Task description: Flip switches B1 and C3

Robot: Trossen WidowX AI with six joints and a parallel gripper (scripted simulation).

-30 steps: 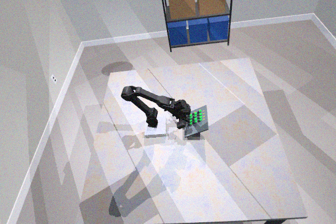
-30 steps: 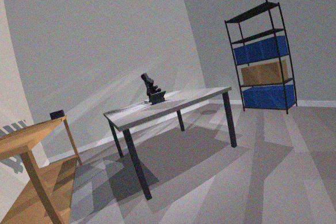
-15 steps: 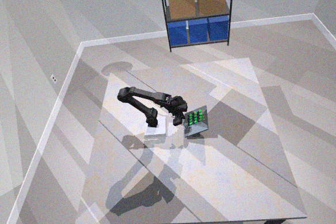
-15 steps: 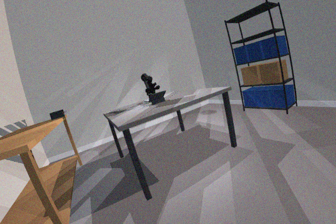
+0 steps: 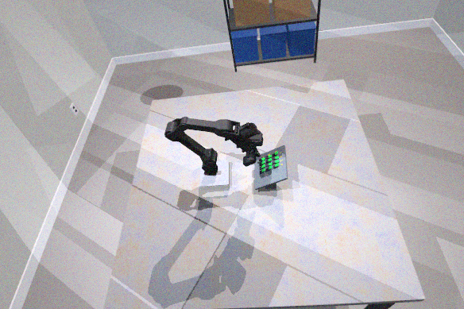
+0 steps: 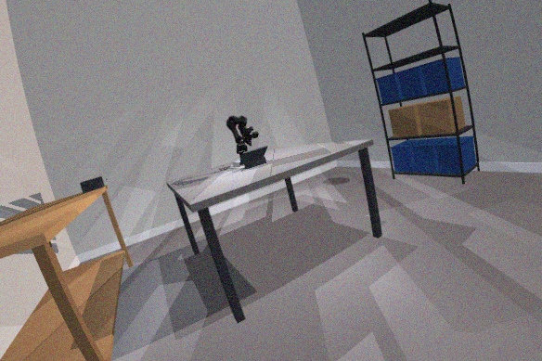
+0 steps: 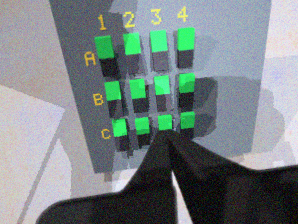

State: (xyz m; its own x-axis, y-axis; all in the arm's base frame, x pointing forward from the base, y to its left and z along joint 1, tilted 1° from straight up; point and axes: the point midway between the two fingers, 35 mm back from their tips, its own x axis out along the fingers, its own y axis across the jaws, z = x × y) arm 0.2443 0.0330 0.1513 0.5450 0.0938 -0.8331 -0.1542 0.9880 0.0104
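Observation:
The grey panel (image 5: pixel 275 178) (image 6: pixel 253 157) (image 7: pixel 235 45) stands tilted and carries rows A to C and columns 1 to 4. In the wrist view every switch shows a green half toward the far side and a darker half nearer the arm. Switch B1 (image 7: pixel 113 91) is uncovered. Switch C3 (image 7: pixel 165 122) shows its green half; its nearer half is hidden behind the fingertips. Which ends are raised is hard to tell. My gripper (image 7: pixel 164 136) is shut and empty, its tips in front of the near part of C3; contact cannot be told.
The other switches, such as C2 (image 7: pixel 142 125) and C4 (image 7: pixel 187 120), sit close on both sides of the fingertips. The panel stands on the table (image 5: pixel 338 239) (image 6: pixel 297 161) in front of the arm's base. A shelf rack (image 5: pixel 274 25) (image 6: pixel 419 135) stands away from the table.

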